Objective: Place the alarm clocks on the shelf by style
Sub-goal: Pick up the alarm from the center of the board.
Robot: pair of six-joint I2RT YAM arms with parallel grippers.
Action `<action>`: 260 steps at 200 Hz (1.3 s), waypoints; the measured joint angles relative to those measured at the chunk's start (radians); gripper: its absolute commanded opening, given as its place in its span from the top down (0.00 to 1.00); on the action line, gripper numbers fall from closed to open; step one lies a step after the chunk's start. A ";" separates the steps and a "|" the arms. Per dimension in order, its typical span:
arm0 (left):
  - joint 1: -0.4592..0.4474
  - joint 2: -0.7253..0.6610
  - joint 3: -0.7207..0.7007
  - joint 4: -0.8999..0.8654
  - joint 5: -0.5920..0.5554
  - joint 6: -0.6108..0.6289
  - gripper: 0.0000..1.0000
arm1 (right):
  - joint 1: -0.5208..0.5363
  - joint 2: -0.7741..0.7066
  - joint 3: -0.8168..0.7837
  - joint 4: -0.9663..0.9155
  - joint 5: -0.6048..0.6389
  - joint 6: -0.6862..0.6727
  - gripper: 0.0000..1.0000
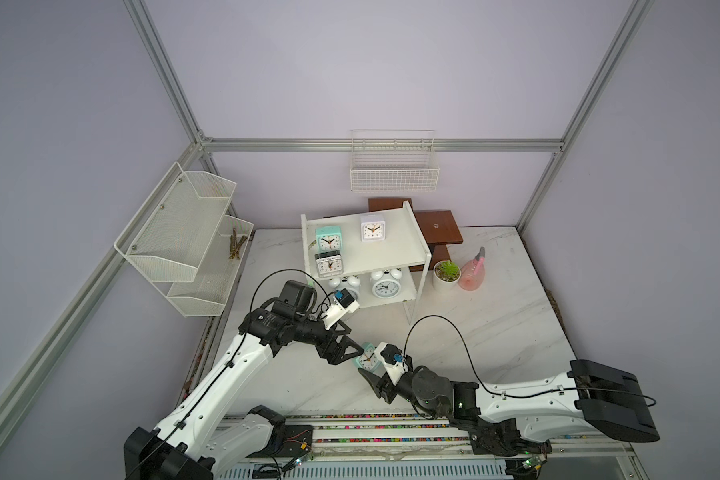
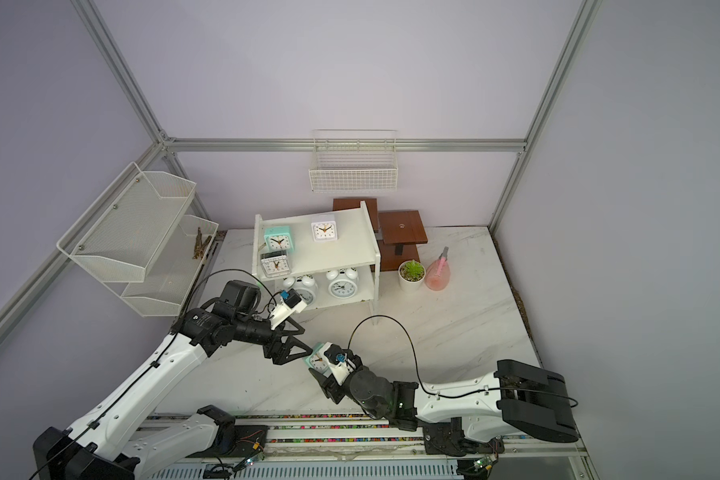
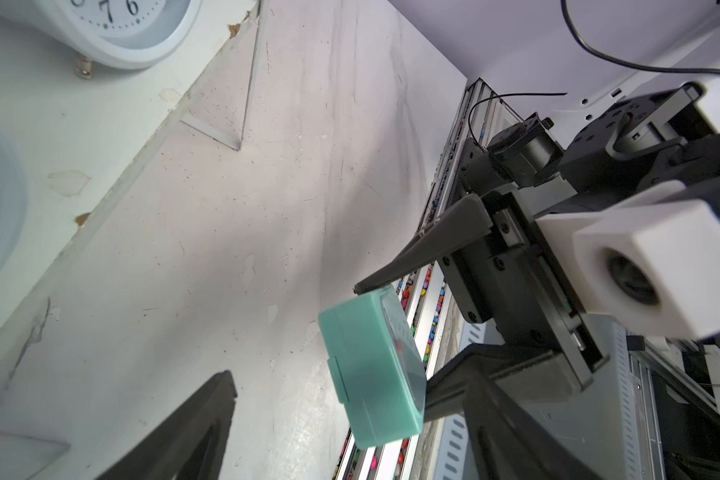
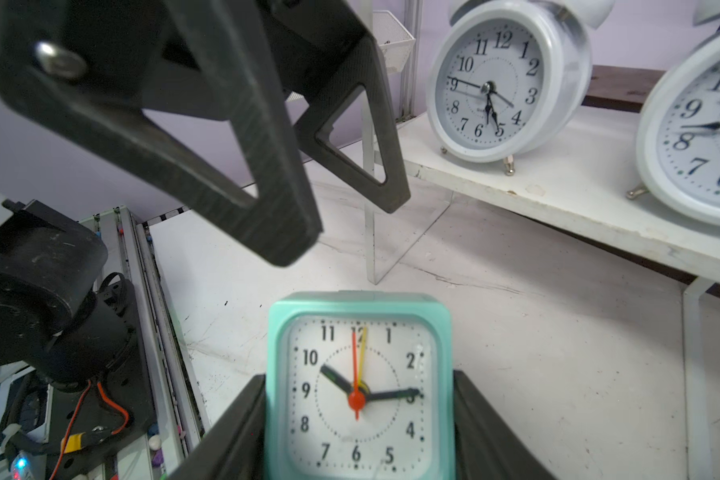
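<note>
With my right gripper (image 4: 358,415) clamped across the flat sides of the mint green square alarm clock (image 4: 356,353) in front of the shelf (image 1: 391,253) and my left gripper (image 1: 356,341) spread wide beside it, I judge its light, slick plastic case best pinched there.

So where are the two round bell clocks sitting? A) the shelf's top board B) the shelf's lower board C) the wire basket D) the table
B: one round bell clock and its twin stand side by side on the shelf's lower board.
</note>
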 measured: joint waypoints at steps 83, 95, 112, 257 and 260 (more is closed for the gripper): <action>-0.001 0.032 0.000 -0.018 0.037 0.006 0.31 | 0.033 0.151 -0.011 0.322 0.095 -0.104 0.60; -0.001 0.037 0.000 -0.024 0.042 0.013 0.34 | 0.034 0.166 -0.019 0.367 0.106 -0.111 0.60; -0.003 0.042 0.000 -0.029 0.048 0.026 0.35 | 0.034 0.181 -0.027 0.413 0.124 -0.116 0.60; -0.027 0.070 0.000 -0.069 0.047 0.052 0.83 | 0.035 0.271 0.000 0.498 0.229 -0.143 0.51; -0.027 0.070 0.000 -0.069 0.047 0.052 0.84 | 0.035 0.271 0.001 0.496 0.230 -0.143 0.51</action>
